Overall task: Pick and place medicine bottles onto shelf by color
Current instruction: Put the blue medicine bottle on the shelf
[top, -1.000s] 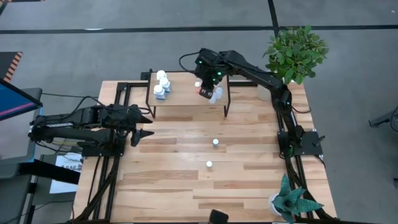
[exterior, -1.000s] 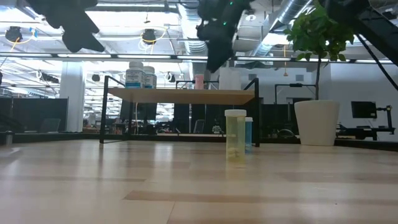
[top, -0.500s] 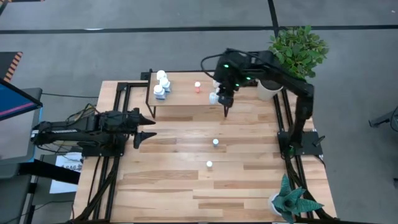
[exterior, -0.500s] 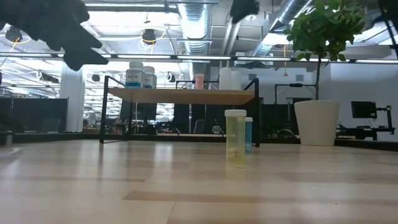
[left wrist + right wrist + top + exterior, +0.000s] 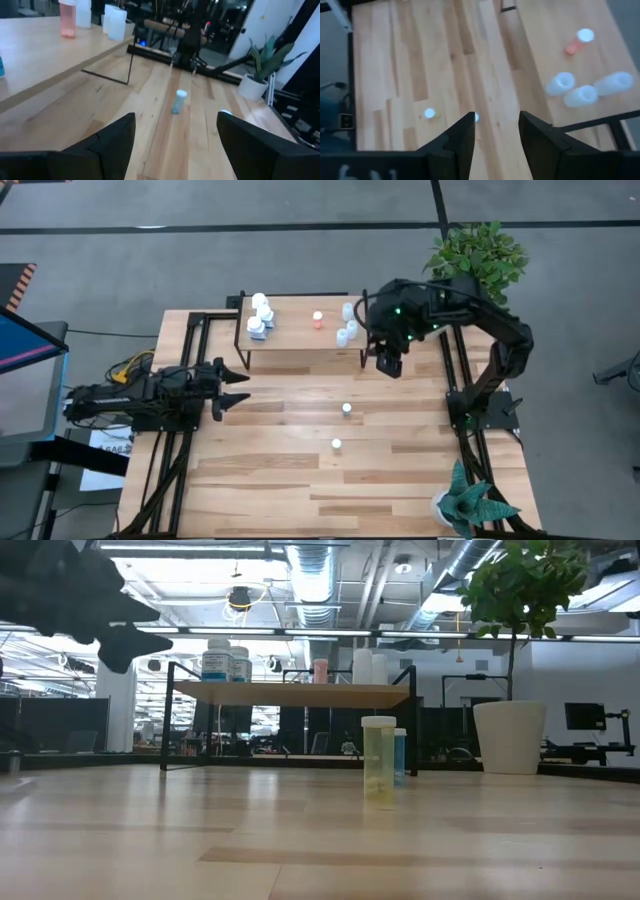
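Observation:
The shelf (image 5: 305,332) stands at the table's far middle. On its left end stand several white-capped bottles (image 5: 260,315). An orange-red bottle (image 5: 318,319) stands mid-shelf, and three white bottles (image 5: 347,325) stand on its right end. Two small bottles stand upright on the table, one (image 5: 346,409) farther and one (image 5: 336,445) nearer. In the low view they show as a yellowish bottle (image 5: 379,760) with a pale-blue one (image 5: 400,753) behind it. My right gripper (image 5: 388,366) is open and empty, above the table just right of the shelf's right end. My left gripper (image 5: 236,388) is open and empty at the table's left.
A leafy plant in a white pot (image 5: 470,265) stands at the far right corner. A spiky plant in a pot (image 5: 465,505) stands at the near right corner. Black frame rails (image 5: 455,370) run along the table's sides. Bare tabletop lies between the shelf and the near edge.
My right gripper has moved off the shelf's right end, toward the table's right and a little toward the near edge, and it is empty now. My left gripper has sunk a little at the table's left. The bottles on the table have stayed in place.

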